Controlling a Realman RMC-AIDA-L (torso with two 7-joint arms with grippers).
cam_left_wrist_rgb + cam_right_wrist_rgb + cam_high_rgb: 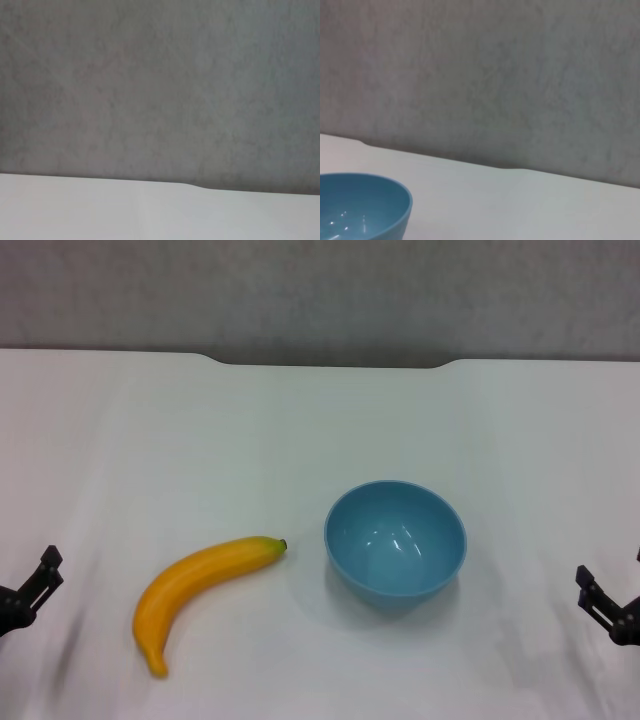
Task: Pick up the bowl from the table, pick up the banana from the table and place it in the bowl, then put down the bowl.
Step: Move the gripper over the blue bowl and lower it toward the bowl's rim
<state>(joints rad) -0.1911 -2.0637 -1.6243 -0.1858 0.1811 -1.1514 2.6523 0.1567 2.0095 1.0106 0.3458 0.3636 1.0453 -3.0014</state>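
- The right gripper (607, 608) sits low at the table's (320, 420) right edge, holding nothing; its jaws are parted
- The light-blue bowl (395, 538) stands upright, well to its left, empty
- The left gripper (25, 592) waits at the opposite edge, likewise open; the banana (200, 585) lies near it, to its right
- Nothing is lifted yet: the bowl pickup comes first, likely a reach by the right gripper to the near rim

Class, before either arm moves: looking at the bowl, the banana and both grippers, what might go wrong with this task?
1. The bowl is glossy and round-sided, so it may slip from the right gripper.
2. The banana is longer than the bowl is wide; it may catch the rim and tip out.
3. The left gripper could roll the curved banana while closing.
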